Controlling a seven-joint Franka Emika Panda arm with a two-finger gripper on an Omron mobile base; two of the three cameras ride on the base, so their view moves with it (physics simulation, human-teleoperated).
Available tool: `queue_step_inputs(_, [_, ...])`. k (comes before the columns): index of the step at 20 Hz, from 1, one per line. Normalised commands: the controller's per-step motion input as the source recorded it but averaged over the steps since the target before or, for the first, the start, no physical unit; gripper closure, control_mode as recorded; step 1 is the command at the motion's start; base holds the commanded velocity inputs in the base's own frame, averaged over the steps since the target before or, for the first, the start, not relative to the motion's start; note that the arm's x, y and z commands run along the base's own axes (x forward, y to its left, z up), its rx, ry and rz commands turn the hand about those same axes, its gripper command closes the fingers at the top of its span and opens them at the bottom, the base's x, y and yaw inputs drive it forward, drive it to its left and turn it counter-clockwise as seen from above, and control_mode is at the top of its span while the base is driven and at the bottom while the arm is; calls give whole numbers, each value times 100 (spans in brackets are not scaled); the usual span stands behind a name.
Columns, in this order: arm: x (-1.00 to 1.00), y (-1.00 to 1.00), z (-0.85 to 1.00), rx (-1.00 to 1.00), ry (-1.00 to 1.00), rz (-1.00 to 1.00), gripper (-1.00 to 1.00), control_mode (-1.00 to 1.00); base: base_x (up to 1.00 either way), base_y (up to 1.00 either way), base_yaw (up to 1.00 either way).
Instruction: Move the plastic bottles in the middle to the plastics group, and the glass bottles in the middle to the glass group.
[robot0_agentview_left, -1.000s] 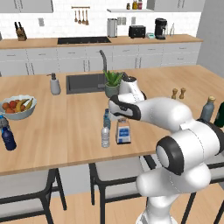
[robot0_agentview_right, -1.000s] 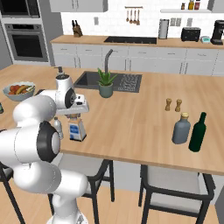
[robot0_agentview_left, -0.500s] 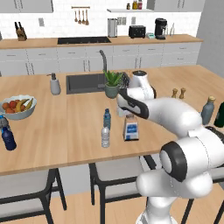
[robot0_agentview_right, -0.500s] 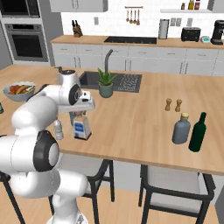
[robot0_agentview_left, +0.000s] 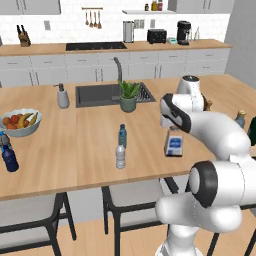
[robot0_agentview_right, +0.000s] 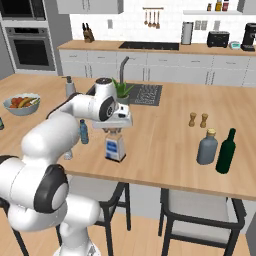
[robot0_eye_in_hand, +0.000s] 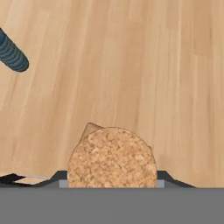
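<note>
the squat square clear glass bottle with a blue-and-white label and a tan cork stopper (robot0_agentview_left: 174, 145) hangs under the hand (robot0_agentview_right: 114, 130), whose jaws are narrowed onto its neck just below the cork. in the right base view the bottle (robot0_agentview_right: 114, 148) sits low over the wooden bench (robot0_agentview_right: 165, 145), at the near edge; whether its base touches the wood cannot be told. in the hand view the round cork stopper (robot0_eye_in_hand: 112, 157) sits at the bottom, with bare bench planks beyond it.

to the bottle's left, in the left base view, the two slim plastic water bottles stand upright close together: the translucent blue one with a dark cap (robot0_agentview_left: 122, 136) behind, the clear-greyish one with a white cap (robot0_agentview_left: 120, 156) nearer the edge.

far left on the bench stands the stout dark navy-blue bottle (robot0_agentview_left: 9, 158), next to a white bowl of fruit (robot0_agentview_left: 20, 122). far right, in the right base view, the tall grey-blue bottle with a tan cap (robot0_agentview_right: 207, 147) and the dark green bottle (robot0_agentview_right: 225, 151) stand side by side, with two small wooden shakers (robot0_agentview_right: 198, 119) behind them.
</note>
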Motion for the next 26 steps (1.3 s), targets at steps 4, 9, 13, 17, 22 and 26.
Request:
queue_step_inputs(4, [11, -100, 0, 0, 0, -3, 100, -100, 0, 0, 0])
queue_step_inputs(9, [9, -100, 9, 0, 0, -4, 100, -100, 0, 0, 0])
queue_step_inputs(13, [0, -100, 32, 0, 0, -6, 100, -100, 0, 0, 0])
queue_step_inputs(17, [0, -96, 18, 0, 0, -7, 100, -100, 0, 0, 0])
queue_step_inputs(22, [0, -88, 0, 0, 0, -7, 100, -100, 0, 0, 0])
queue_step_inputs(26, [-4, -64, -3, 0, -2, -2, 100, -100, 0, 0, 0])
